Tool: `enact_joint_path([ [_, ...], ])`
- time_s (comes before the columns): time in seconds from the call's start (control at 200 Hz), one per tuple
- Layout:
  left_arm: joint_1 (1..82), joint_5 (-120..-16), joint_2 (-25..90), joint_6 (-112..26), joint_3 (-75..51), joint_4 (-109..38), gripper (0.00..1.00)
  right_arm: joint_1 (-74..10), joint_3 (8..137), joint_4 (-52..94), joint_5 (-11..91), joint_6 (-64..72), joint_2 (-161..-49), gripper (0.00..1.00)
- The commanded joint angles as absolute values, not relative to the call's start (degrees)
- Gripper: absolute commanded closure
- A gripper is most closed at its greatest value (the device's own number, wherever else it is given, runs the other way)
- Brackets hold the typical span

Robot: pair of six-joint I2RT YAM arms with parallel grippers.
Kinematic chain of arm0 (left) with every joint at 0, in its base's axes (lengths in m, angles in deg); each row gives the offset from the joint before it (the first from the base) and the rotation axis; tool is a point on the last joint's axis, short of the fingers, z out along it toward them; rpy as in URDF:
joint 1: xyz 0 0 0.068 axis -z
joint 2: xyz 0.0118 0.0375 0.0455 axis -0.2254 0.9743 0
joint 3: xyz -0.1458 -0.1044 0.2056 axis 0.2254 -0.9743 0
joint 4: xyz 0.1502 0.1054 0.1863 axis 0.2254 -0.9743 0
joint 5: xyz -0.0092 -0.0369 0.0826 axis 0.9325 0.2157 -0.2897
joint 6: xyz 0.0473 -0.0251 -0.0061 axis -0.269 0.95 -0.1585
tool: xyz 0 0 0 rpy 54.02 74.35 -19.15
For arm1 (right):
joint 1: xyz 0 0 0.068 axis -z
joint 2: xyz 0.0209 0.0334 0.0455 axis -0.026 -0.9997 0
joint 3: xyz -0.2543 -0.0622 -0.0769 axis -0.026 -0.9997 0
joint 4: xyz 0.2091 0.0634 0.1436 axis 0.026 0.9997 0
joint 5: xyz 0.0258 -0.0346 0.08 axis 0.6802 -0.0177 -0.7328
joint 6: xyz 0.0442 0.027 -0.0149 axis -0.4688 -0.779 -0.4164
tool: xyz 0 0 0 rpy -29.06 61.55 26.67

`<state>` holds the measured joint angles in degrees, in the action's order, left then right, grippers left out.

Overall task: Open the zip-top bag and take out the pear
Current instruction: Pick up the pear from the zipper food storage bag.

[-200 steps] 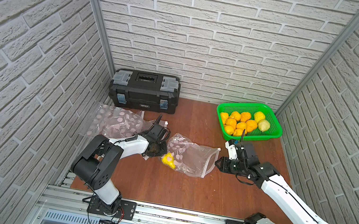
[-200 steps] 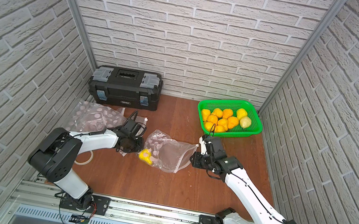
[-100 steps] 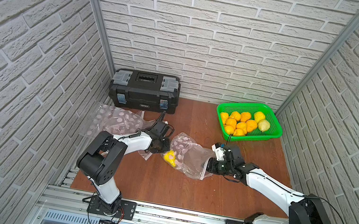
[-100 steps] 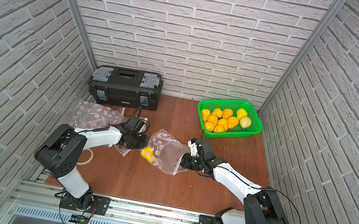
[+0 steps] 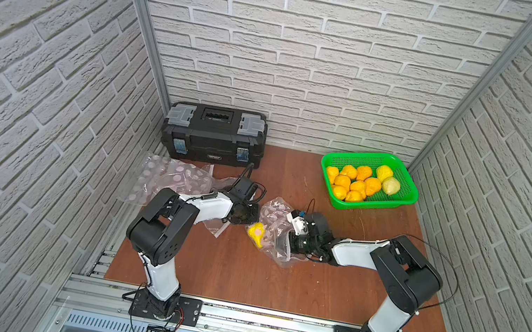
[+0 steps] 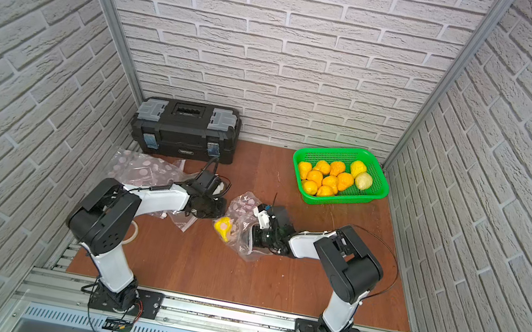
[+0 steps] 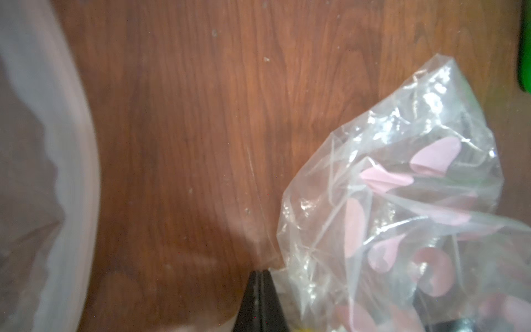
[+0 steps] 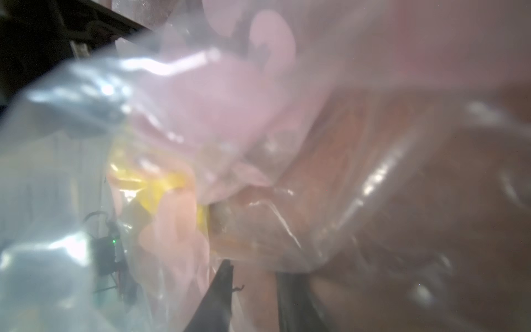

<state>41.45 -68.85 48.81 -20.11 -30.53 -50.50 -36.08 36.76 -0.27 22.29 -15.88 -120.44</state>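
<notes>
Now, pear: the small yellow pear (image 5: 256,233) lies inside the clear pink-spotted zip-top bag (image 5: 273,209) on the brown wooden tabletop (image 5: 238,273), at the end nearest your left arm.
Left gripper (image 7: 261,273): jaws are pressed together, apparently pinching the bag's film, which gives you an anchor.
Right gripper (image 8: 255,267): jaws are apart and empty, and it sits in the bag's mouth, aimed at the pear.
Green plastic basket (image 5: 376,204): this is likely the drop-off, well apart from the bag.

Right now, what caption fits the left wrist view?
Left pincer pinched shut on the clear, pink-spotted zip-top bag lying on the wooden table.
</notes>
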Motion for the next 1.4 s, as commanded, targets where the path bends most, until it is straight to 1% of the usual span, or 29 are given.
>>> enact_joint_path([
  [0.0, 42.27, -67.62, 49.92, -20.85, -29.34, -48.88, 1.00, -38.27, 39.04, -8.44, 24.10, -17.03, -123.36, 0.78],
  [0.085, 42.40, -67.54, 50.13, -20.81, -29.28, -48.94, 1.00, -39.49, 40.39, -13.52, 23.06, -18.38, -125.94, 0.81],
  [0.225, 42.52, -68.38, 49.53, -20.69, -29.87, -49.02, 1.00, -39.65, 37.97, -35.32, 19.20, -26.93, -128.91, 0.81],
  [0.285, 42.62, -68.95, 49.24, -20.64, -29.97, -49.26, 1.00, -39.65, 37.52, -41.62, 18.62, -29.73, -129.35, 0.81],
  [0.42, 42.47, -69.64, 48.58, -20.31, -30.57, -48.87, 1.00, -39.64, 35.91, -49.66, 18.97, -32.08, -127.79, 0.81],
  [0.57, 42.47, -70.74, 48.51, -20.57, -30.40, -49.55, 1.00, -39.72, 35.69, -51.94, 16.76, -32.45, -124.60, 0.81],
  [0.77, 42.47, -72.12, 46.62, -20.96, -30.22, -50.55, 1.00, -39.78, 34.73, -45.43, 16.69, -29.50, -122.32, 0.81],
  [0.79, 42.47, -72.43, 46.31, -21.13, -30.13, -50.97, 0.99, -39.82, 34.47, -44.01, 17.31, -29.16, -122.11, 0.81],
  [0.85, 42.48, -73.60, 44.85, -21.45, -30.05, -52.09, 0.92, -39.72, 34.13, -36.42, 20.23, -26.80, -120.71, 0.81],
  [0.95, 42.46, -76.08, 41.47, -21.62, -30.40, -54.52, 0.65, -39.84, 35.99, -18.13, 25.27, -20.93, -117.63, 0.81],
  [1.015, 42.43, -77.40, 38.61, -21.53, -30.85, -55.98, 0.57, -39.87, 37.06, -10.64, 27.19, -18.25, -116.02, 0.80],
  [1.105, 42.13, -80.00, 34.74, -20.42, -31.71, -58.94, 0.48, -39.90, 38.50, -1.78, 30.11, -16.06, -114.47, 0.79],
  [1.16, 41.60, -81.45, 32.78, -19.08, -32.39, -60.91, 0.45, -39.90, 39.79, 4.80, 32.78, -15.29, -113.92, 0.78],
  [1.23, 40.98, -81.89, 31.19, -17.28, -33.52, -61.79, 0.43, -39.92, 40.39, 12.13, 37.60, -16.09, -113.04, 0.73],
  [1.33, 40.82, -80.62, 30.59, -15.88, -34.41, -60.91, 0.39, -39.98, 39.88, 14.03, 39.88, -17.23, -112.63, 0.70],
  [1.395, 40.83, -78.78, 31.30, -15.16, -34.88, -58.61, 0.36, -39.90, 40.32, 14.02, 39.60, -17.40, -112.99, 0.68],
])
